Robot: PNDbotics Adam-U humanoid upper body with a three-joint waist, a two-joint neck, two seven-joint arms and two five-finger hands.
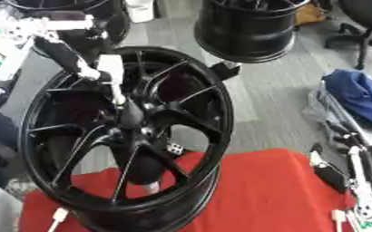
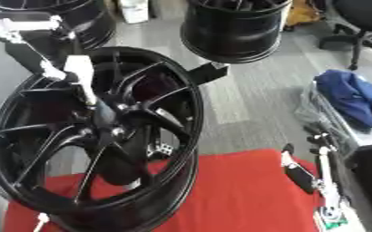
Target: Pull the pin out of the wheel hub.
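Observation:
A large black spoked wheel (image 1: 191,97) lies face up on a red cloth (image 1: 261,195). Its hub (image 1: 134,118) is dark, and I cannot make out the pin in it. My left arm comes down from the upper left across the rim. My left hand (image 1: 111,72), white and black, reaches to the hub's centre, where its tip merges with the dark hub. My right hand (image 1: 334,176) rests open at the lower right, fingers up, well clear of the wheel.
Two more black rims stand on the grey floor behind, one at centre (image 1: 249,27) and one at the upper left (image 1: 102,13). A blue cloth (image 1: 364,95) lies at the right, with an office chair (image 1: 368,25) beyond it. A white box (image 1: 2,50) stands at the far left.

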